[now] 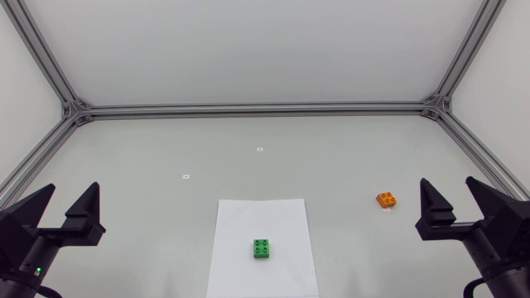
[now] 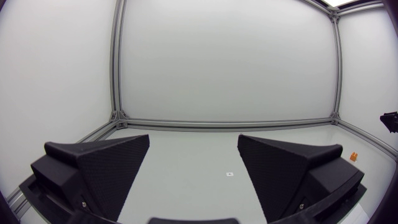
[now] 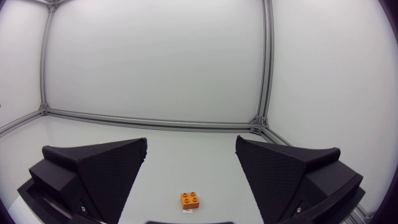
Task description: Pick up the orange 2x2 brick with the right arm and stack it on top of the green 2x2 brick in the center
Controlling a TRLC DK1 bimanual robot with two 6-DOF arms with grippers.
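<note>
the right end effector [image 3: 191,143] fills the near part of the view, its two broad black wedge-shaped fingers [image 3: 99,171] standing wide apart with a clear gap between them. their inner faces are finely textured, and nothing is held. in that gap, ahead of the end effector, the orange brick [image 3: 190,199] sits flat on the pale worktop [image 3: 186,152], four studs up, roughly midway between the fingers and touching neither. the brick stands alone, apart from the far edge. there a silver frame rail [image 3: 149,120] runs along the worktop's far side and meets an upright post [image 3: 266,62] at the corner, with plain white walls [image 3: 155,56] behind.
</note>
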